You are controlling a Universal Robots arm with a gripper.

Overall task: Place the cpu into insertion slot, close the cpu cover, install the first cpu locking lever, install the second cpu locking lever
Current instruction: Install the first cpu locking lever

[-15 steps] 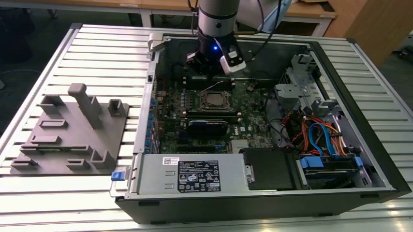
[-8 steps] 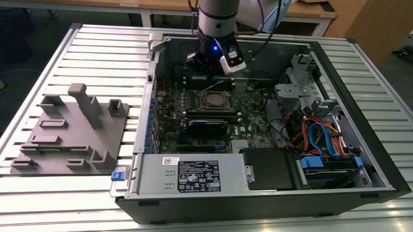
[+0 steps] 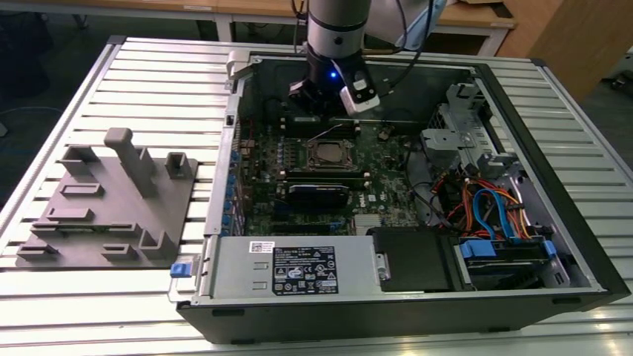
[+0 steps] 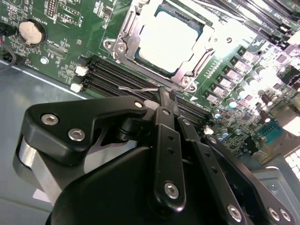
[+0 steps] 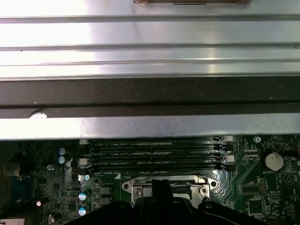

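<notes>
While the cpu [image 4: 166,40] sits under its cpu cover [image 4: 126,42], the claw [image 4: 165,101] is shut, empty, at a locking lever [image 4: 140,88] just beside.

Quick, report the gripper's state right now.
Gripper: fingers shut together at a thin wire locking lever beside the cpu cover; firm grasp cannot be confirmed.

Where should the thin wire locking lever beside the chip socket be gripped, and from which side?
Judging by shape, at its kinked free end, from the memory-slot side. That bent wire stands clear of the board beside the metal cover, right at the gripper tips.
</notes>
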